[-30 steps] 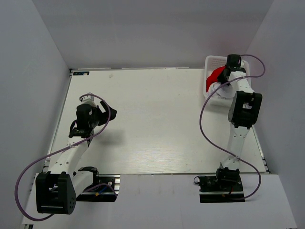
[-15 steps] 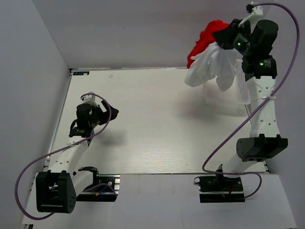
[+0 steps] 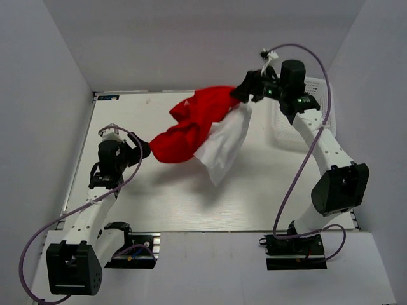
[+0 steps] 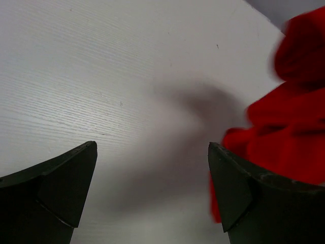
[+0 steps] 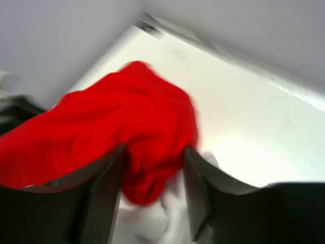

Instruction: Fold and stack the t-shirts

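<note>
Shirts hang above the table (image 3: 159, 197): the right claw (image 3: 244, 93) is letting go of a red shirt (image 3: 191, 127) and a white shirt (image 3: 222, 147) (bunched together) over the table's far middle. The left claw (image 3: 142, 151) gapes, grasping nothing, over the table's left side, the red shirt's low end just beside it

The red t-shirt (image 3: 194, 124) and white t-shirt (image 3: 222, 145) are soft cloth. The table (image 3: 254, 197) is pale, matt wood with fine lines. The basket (image 3: 321, 89) is white plastic.

right tool (image 5: 155, 155) releasing red t-shirt (image 5: 127, 122), white t-shirt (image 5: 165, 229)
</note>
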`<state>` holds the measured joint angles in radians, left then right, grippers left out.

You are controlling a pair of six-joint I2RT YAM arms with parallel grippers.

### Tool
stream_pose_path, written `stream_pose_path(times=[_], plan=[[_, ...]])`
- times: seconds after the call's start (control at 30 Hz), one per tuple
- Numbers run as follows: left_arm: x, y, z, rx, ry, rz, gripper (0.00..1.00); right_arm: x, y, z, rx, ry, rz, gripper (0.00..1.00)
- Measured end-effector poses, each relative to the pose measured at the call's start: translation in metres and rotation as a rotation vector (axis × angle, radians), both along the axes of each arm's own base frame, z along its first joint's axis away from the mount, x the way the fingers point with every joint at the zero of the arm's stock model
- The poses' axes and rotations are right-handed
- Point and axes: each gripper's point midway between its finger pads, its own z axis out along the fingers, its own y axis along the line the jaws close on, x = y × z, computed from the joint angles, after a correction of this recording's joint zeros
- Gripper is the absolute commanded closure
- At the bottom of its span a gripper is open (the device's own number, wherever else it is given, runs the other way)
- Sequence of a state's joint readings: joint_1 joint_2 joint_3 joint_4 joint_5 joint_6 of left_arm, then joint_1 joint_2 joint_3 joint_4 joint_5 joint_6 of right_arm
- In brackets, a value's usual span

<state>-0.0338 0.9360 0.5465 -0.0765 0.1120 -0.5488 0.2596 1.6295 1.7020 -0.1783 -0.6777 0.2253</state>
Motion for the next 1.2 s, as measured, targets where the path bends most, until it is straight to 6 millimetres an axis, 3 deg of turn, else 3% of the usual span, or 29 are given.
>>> stream_pose_path(times=[0.03, 0.13, 0.23, 0.33, 0.43, 0.53, 0.6, 0.8, 1.07, 1.2], plan=[[0.0, 0.001, 0.001, 0.0, -0.002, 0.01, 0.0, 0.01, -0.008, -0.03, -0.041, 0.039, -0.065, 0.1], [0.001, 0.007, -0.002, 0.001, 0.011, 0.047, 0.0, 0.019, -0.043, -0.129, -0.188, 0.208, -0.264, 0.1], [0.003, 0.009, -0.012, -0.003, 0.053, 0.064, 0.0, 0.011, -0.071, -0.187, -0.31, 0.319, -0.382, 0.1], [0.006, 0.008, -0.025, -0.004, 0.114, 0.065, 0.0, 0.003, -0.084, -0.197, -0.354, 0.324, -0.435, 0.1], [0.008, 0.004, -0.037, -0.005, 0.166, 0.049, 0.0, -0.009, -0.084, -0.186, -0.359, 0.283, -0.441, 0.1], [0.005, -0.004, -0.049, -0.027, 0.217, 0.011, 0.0, -0.02, -0.069, -0.174, -0.35, 0.24, -0.405, 0.1], [0.0, -0.013, -0.058, -0.058, 0.246, -0.03, 0.0, -0.03, -0.054, -0.177, -0.357, 0.239, -0.361, 0.1], [-0.035, -0.04, -0.091, -0.14, 0.348, -0.143, 0.0, -0.064, -0.025, -0.231, -0.443, 0.341, -0.264, 0.1], [-0.052, -0.064, -0.098, -0.142, 0.384, -0.229, 0.0, -0.09, -0.036, -0.289, -0.566, 0.474, -0.318, 0.1], [-0.054, -0.064, -0.102, -0.113, 0.396, -0.219, 0.0, -0.105, -0.035, -0.332, -0.629, 0.551, -0.303, 0.12]])
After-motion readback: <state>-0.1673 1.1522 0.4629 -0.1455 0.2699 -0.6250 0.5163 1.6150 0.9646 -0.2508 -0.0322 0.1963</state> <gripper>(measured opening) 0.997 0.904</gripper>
